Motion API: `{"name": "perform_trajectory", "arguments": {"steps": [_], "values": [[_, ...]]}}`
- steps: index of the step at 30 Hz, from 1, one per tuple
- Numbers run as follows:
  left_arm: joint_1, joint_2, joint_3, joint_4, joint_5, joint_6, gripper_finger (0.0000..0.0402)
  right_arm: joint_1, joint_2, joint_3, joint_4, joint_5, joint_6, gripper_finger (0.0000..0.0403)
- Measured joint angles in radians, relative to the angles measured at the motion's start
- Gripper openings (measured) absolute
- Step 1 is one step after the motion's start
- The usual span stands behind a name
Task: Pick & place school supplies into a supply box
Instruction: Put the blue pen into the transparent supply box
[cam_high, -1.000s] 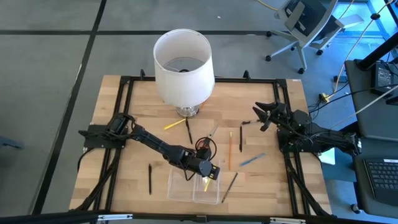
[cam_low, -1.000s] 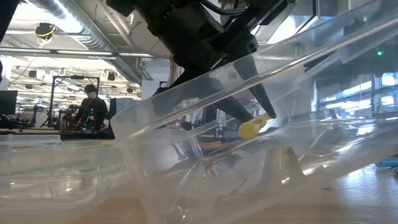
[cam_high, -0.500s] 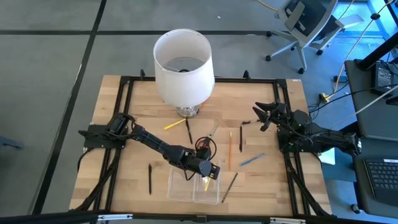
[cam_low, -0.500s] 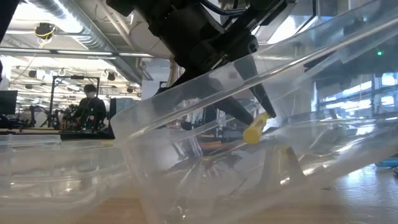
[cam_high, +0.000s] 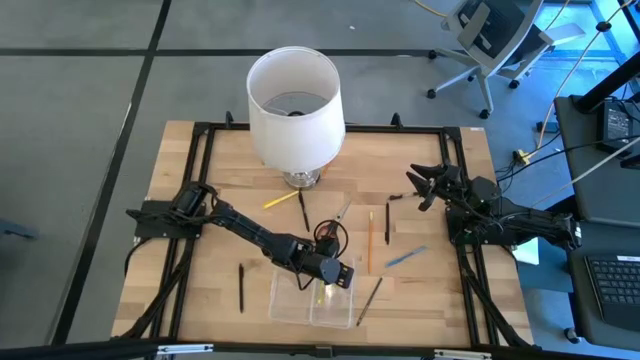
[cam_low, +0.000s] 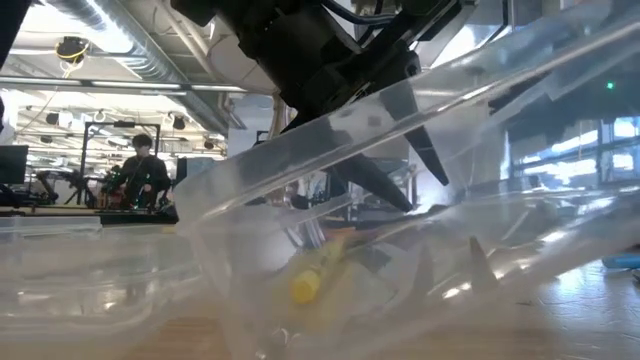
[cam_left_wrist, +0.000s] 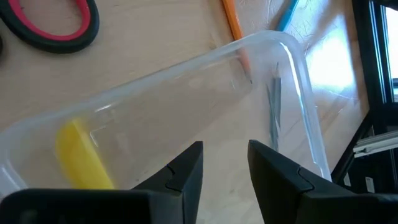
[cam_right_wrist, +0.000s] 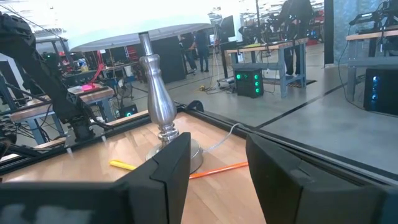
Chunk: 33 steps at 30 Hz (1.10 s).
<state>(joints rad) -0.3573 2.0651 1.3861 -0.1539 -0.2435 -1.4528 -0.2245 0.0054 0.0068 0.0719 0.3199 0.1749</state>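
Over the supply box (cam_high: 313, 300) rim – left end effector (cam_left_wrist: 225, 163) parted, empty, yellow pen (cam_left_wrist: 83, 163) inside.

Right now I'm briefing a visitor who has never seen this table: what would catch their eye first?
The big white lampshade at the table's far edge dominates. Next comes the left gripper, open over the clear supply box at the near edge, with a yellow pen lying inside the box. Pens and pencils lie scattered on the wood, red-handled scissors rest beside the box, and the right gripper waits open at the right side.
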Motion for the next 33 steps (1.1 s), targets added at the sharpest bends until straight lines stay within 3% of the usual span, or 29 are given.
{"name": "perform_trajectory", "arguments": {"steps": [14, 23, 27, 30, 33], "values": [[0.0, -0.001, 0.0, 0.0, 0.01, 0.004, 0.0128, 0.0, 0.0, 0.0, 0.0, 0.0, 0.0, 0.0159], [0.008, -0.035, -0.001, 0.01, 0.069, 0.104, 0.0128, 0.0, 0.0, 0.0, 0.0, 0.0, 0.002, 0.0159], [0.022, -0.041, 0.0, 0.022, 0.151, 0.199, 0.0128, 0.0, 0.0, 0.0, 0.0, -0.008, 0.031, 0.0159], [0.031, -0.042, -0.001, 0.025, 0.225, 0.225, 0.0127, 0.0, 0.0, 0.0, 0.0, -0.043, 0.055, 0.0159], [0.032, -0.06, -0.003, 0.015, 0.202, 0.301, 0.0128, 0.0, 0.0, 0.0, 0.003, -0.131, -0.006, 0.0159]]}}
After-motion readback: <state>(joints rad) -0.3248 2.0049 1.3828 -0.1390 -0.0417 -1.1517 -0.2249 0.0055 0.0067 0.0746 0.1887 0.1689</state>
